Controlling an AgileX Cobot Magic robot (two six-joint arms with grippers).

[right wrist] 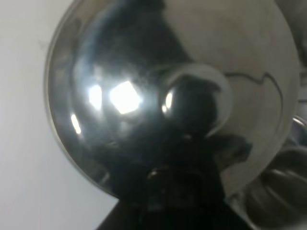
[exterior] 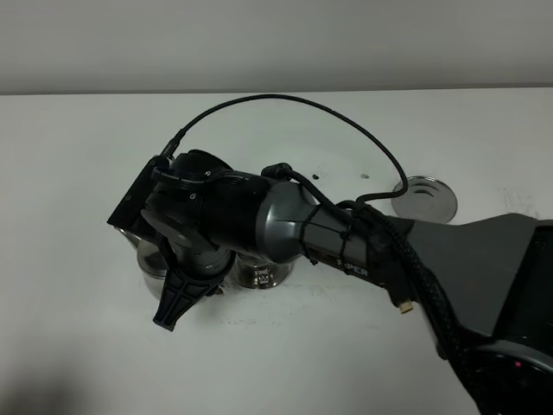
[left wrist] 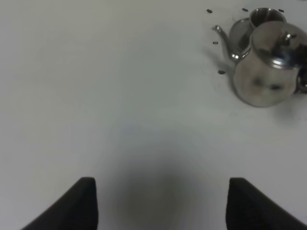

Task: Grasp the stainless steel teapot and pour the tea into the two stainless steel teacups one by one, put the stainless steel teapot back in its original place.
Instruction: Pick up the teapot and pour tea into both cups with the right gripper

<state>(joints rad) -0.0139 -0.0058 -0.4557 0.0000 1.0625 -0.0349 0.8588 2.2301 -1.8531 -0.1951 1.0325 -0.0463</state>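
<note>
The stainless steel teapot is seen with its thin spout pointing left, past one teacup on its saucer. In the high view the teapot is mostly hidden under my right arm. My right gripper has reached across to the left and appears shut on the teapot's handle; its wrist view is filled by the lid and knob. A teacup on its saucer shows below the arm; a second one is hidden there. The empty round saucer lies at the right. My left gripper is open and empty over bare table.
The white table meets a grey wall at the back. My right arm and its cable span the middle of the table. Small dark marks dot the table near the teapot.
</note>
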